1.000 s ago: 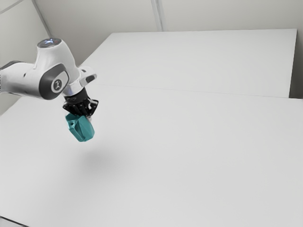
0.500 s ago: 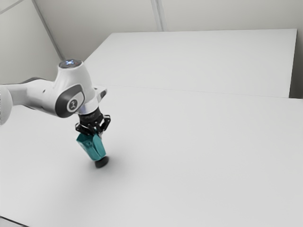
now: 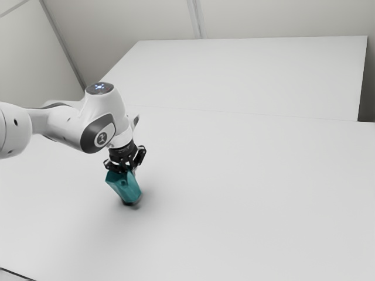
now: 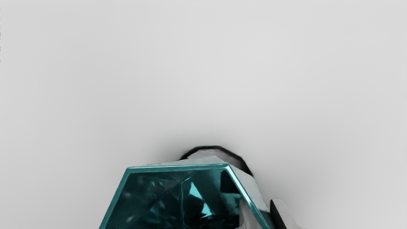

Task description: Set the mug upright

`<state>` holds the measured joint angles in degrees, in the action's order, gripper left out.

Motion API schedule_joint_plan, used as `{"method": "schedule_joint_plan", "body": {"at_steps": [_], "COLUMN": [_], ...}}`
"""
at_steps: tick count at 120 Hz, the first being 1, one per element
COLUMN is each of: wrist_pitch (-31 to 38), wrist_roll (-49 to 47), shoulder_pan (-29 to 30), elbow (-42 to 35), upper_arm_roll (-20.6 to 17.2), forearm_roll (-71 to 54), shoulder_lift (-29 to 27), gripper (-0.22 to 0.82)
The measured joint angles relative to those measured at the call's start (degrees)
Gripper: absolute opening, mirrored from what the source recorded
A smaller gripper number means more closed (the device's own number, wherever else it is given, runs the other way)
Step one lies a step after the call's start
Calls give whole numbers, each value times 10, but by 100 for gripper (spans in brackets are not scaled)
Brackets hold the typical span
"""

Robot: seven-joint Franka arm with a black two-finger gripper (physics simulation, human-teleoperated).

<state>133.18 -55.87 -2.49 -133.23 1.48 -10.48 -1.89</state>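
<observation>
White tabletop (image 3: 263, 193), one tilted mug (image 3: 125, 188)

One white arm (image 3: 100, 115), one black claw (image 3: 132, 172) and one teal mug (image 3: 125, 188) are on show.

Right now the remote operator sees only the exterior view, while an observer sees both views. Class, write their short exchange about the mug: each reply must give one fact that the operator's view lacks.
Operator: I see the gripper at the tilted mug. How do its fingers meet it?
Observer: In the wrist view, one finger is inside the mug and the other outside, with the wall between them.
Operator: Can you see down into the mug?
Observer: Yes. The wrist view looks in through the rim, and the inside is dark teal with brighter, angular patches.
</observation>
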Motion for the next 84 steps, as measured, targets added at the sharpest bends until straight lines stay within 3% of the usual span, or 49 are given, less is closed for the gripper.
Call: {"method": "schedule_joint_plan", "body": {"at_steps": [17,33,54,84], "wrist_pitch": [2,1,-16,-67], "wrist_roll": [-15,-27,-40,-47], "shoulder_pan": [-7,-15,-24,-39], "elbow": [1,1,7,53], "upper_arm_roll": [0,0,0,-1], "forearm_roll": [-6,-8,-8,-5], "shoulder_lift": [-5,-15,-34,-56], "gripper": [25,42,52,58]}}
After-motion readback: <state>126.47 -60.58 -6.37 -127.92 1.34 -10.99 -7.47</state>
